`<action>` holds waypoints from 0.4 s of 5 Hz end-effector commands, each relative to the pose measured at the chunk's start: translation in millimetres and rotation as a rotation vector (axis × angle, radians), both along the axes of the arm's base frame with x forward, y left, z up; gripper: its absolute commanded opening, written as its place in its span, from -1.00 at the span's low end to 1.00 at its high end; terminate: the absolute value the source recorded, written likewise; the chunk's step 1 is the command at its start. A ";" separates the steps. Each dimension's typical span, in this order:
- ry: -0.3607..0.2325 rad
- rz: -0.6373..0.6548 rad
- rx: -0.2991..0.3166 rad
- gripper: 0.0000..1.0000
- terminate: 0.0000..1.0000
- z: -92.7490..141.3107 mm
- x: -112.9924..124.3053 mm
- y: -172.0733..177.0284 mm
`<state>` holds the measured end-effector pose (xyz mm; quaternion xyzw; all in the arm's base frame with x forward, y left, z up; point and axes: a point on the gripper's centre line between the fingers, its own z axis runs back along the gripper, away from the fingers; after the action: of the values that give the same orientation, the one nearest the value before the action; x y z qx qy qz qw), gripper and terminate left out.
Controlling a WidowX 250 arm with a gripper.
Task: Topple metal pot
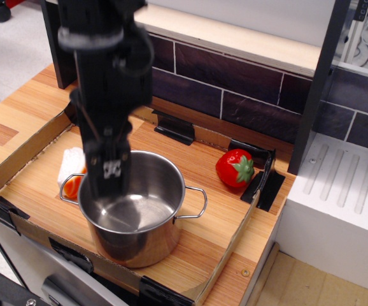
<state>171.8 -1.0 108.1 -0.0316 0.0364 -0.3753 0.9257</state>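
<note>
The metal pot (147,213) stands upright in the front half of a shallow cardboard tray (20,159), with wire loop handles on its left and right sides. My gripper (107,186) hangs from the black arm and reaches down over the pot's left rim, its tip still above the pot's mouth. The fingers look pressed together into one narrow black column, with nothing held. The arm hides part of the pot's back-left rim.
A red toy strawberry (235,167) lies in the tray's back right corner. A white and orange toy (71,171) lies left of the pot, partly behind the arm. A dark tiled wall (235,76) runs behind, and a white sink unit (343,204) stands to the right.
</note>
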 end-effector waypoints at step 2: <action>-0.165 -0.082 0.096 1.00 -1.00 -24.8 -11.1 -16.6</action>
<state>160.8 -25.7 75.3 0.0416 -0.0102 -0.4097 0.9112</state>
